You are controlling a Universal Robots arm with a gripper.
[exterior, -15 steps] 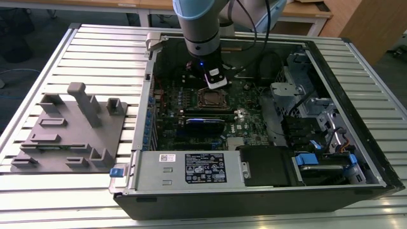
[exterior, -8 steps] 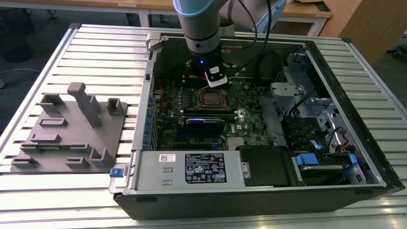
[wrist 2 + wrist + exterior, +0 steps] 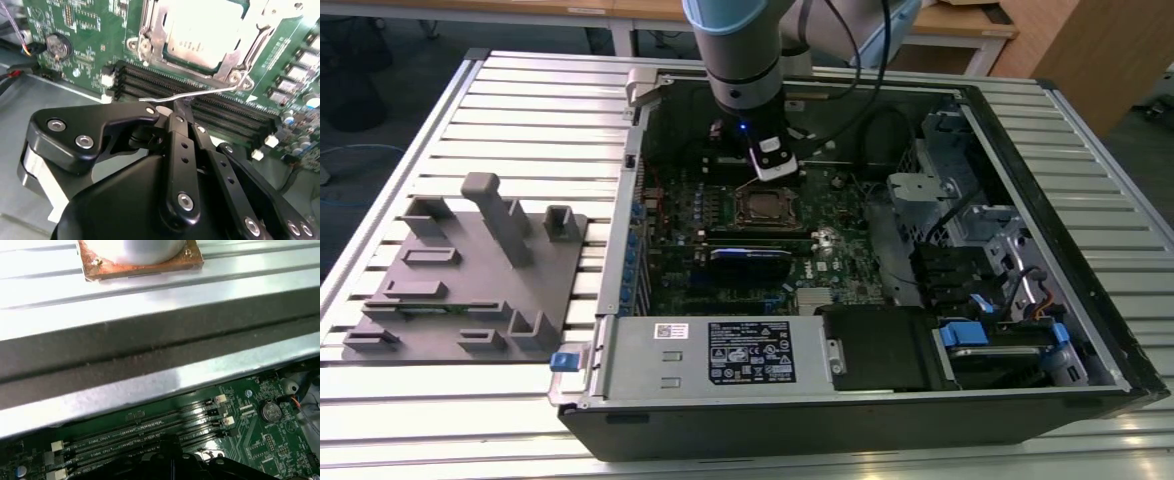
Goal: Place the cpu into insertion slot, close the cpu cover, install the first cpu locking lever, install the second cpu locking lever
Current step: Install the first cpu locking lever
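Gripper (image 3: 167, 111) inside case, just over memory slots (image 3: 150, 80) beside slot (image 3: 767, 208). Fingers drawn together; tips meet thin wire lever (image 3: 210, 92) near its free end. Whether lever is pinched: cannot tell. Cpu (image 3: 200, 30) seated in slot, cover (image 3: 152, 27) lying flat round its face. Lever stands raised, unlatched.

My table (image 3: 520, 90) is a bed of pale ribbed metal slats, and bright light glares off them along the near edge. Beyond its far side stand wooden desks (image 3: 547, 12) on white legs, with a tall wooden panel (image 3: 1101, 50) on the exterior view's right. The floor (image 3: 427, 45) beneath them is dark grey-blue.
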